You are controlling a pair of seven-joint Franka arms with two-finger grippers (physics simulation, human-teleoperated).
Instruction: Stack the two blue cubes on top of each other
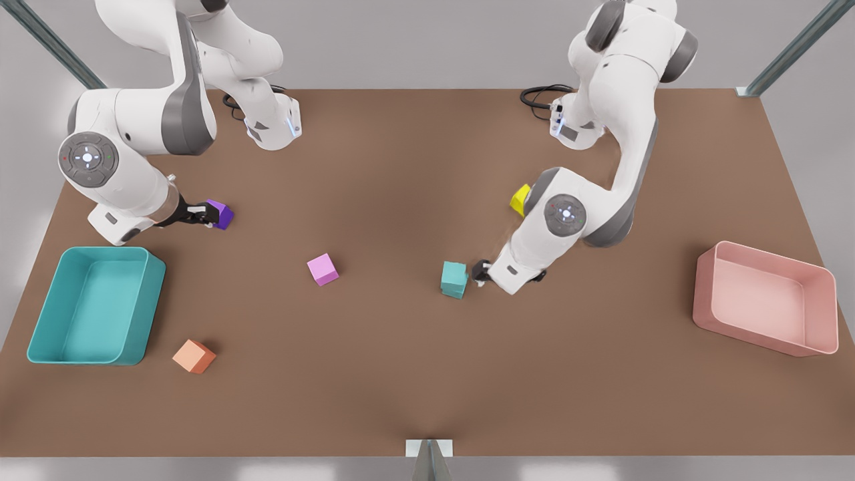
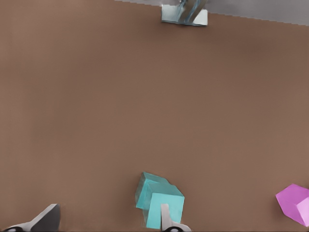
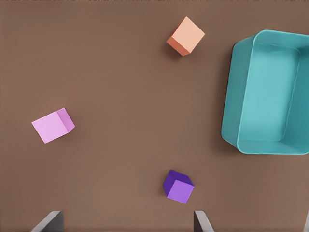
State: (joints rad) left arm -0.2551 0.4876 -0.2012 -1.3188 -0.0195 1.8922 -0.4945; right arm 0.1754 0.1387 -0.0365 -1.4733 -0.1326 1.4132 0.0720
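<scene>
The two blue cubes [image 1: 454, 278] stand together right of the table's centre in the front view, apparently one on the other and turned a little against each other. In the left wrist view one cube [image 2: 150, 187] sits partly behind the other [image 2: 169, 205]. My left gripper [image 1: 479, 270] is low beside them, on the front view's right. It is open, and one finger [image 2: 165, 218] is in front of the nearer cube. My right gripper [image 1: 200, 214], on the front view's left, is open just short of a purple cube [image 3: 178, 186].
A teal tray [image 1: 40, 327] lies at the front view's left and a pink tray [image 1: 828, 307] at its right. A pink cube [image 1: 322, 269], an orange cube [image 1: 194, 355] and a yellow cube [image 1: 520, 199] lie on the brown table.
</scene>
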